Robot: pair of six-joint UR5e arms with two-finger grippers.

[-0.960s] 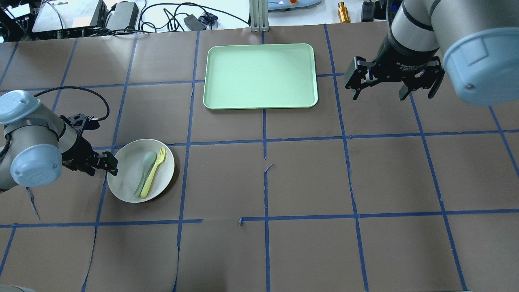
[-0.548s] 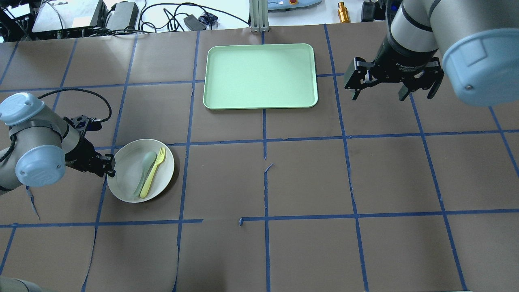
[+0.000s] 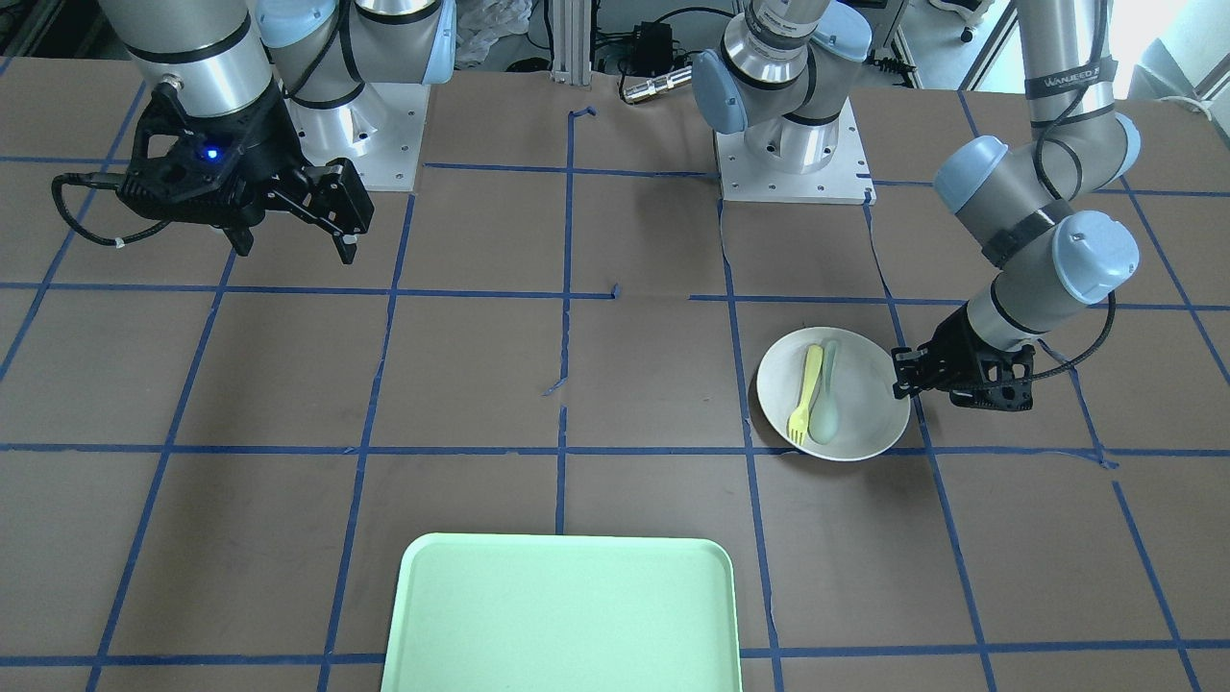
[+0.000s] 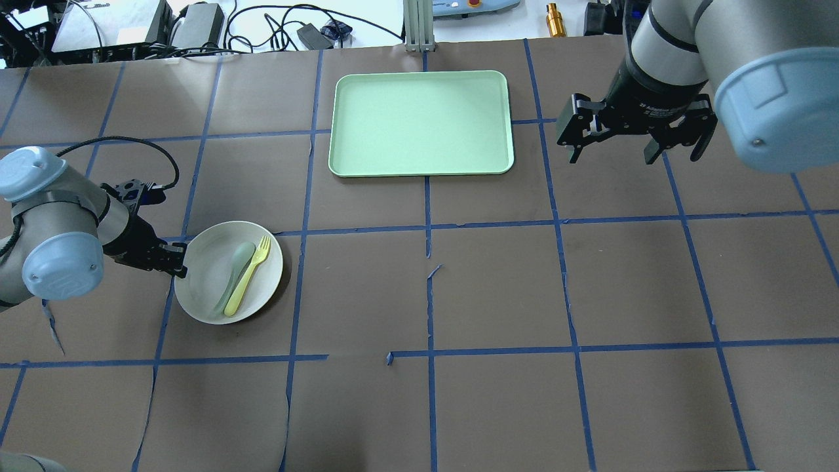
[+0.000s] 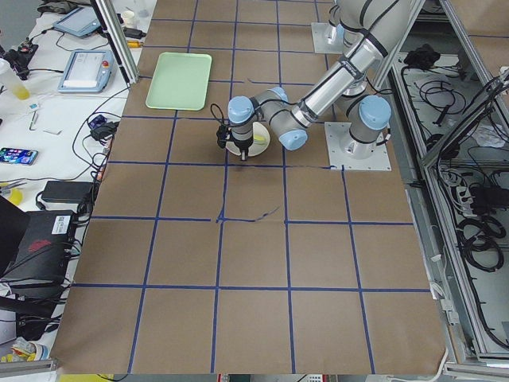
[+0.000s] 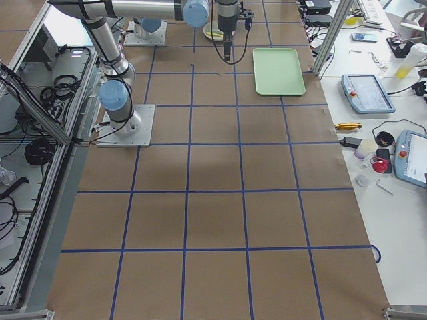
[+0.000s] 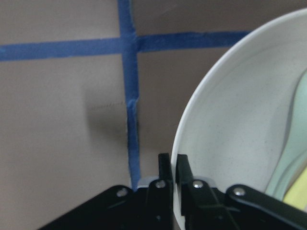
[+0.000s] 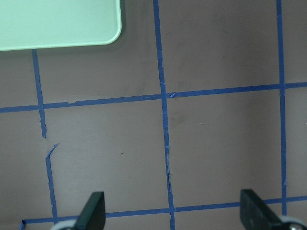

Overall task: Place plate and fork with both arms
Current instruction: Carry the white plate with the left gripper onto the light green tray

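- Off-white and matte, the plate [image 4: 200, 278] is a round, shallow dish with a faintly speckled face. It sits toward the left end of the table [image 4: 498, 288], well apart from the tray [image 4: 419, 121].
- Pale-yellow plastic, the fork [image 4: 246, 278] lies flat inside the plate. Its short tines point toward the tray side and its handle toward me.
- Grey-green and smooth, the spoon [image 4: 242, 254] lies close alongside the fork in the same plate, with its oval bowl next to the tines.
- Black and angular, my left gripper [image 7: 173, 175] is pinched almost fully together on the plate's thin rim. One finger is inside the lip and one outside, at the edge farthest from the fork. The plate still rests on the table.
- Black too, my right gripper [image 4: 623, 154] hangs above the table just beside the tray's right short edge. Its jaws are spread wide and it grips nothing.
- Light green and smooth, the tray is a rectangle with rounded corners and a low raised lip, lying at the far middle of the table.
- Brown matte paper covers the table, ruled into squares by blue tape [image 4: 429, 308] that is torn and lifted in a few places.
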